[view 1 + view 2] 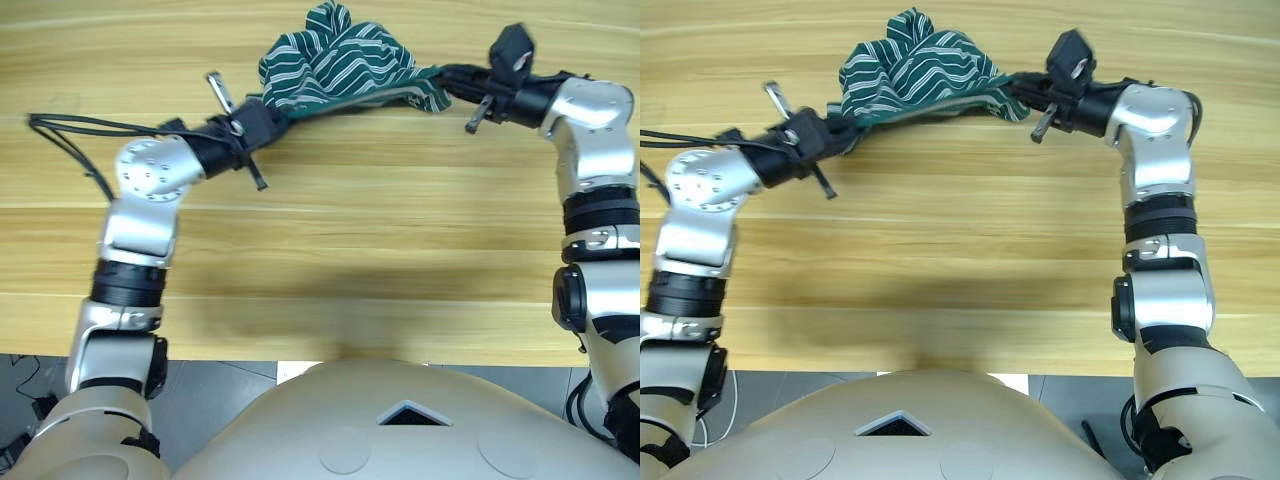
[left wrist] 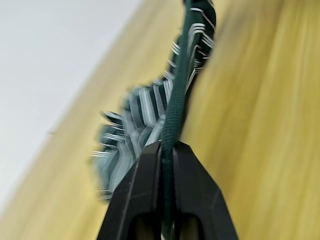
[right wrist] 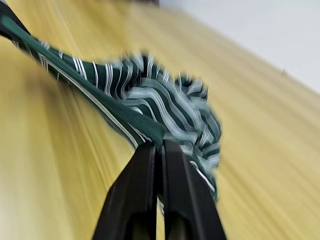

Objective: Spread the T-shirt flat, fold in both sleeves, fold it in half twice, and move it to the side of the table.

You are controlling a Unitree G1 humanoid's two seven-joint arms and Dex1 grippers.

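Observation:
A dark green T-shirt (image 1: 340, 60) with white stripes hangs bunched between my two grippers over the far part of the wooden table (image 1: 330, 250). My left gripper (image 1: 272, 108) is shut on the shirt's left edge, and the pinched green hem (image 2: 169, 150) runs out from between its fingers. At the other end my right gripper (image 1: 447, 78) is shut on the hem (image 3: 150, 131). The cloth is crumpled in a heap (image 1: 910, 60) between them, with the hem stretched along its near side.
Black cables (image 1: 70, 135) trail from my left arm across the table's left part. Bare wood lies between the shirt and the table's near edge (image 1: 330, 355). Below that edge is grey floor (image 1: 230, 380).

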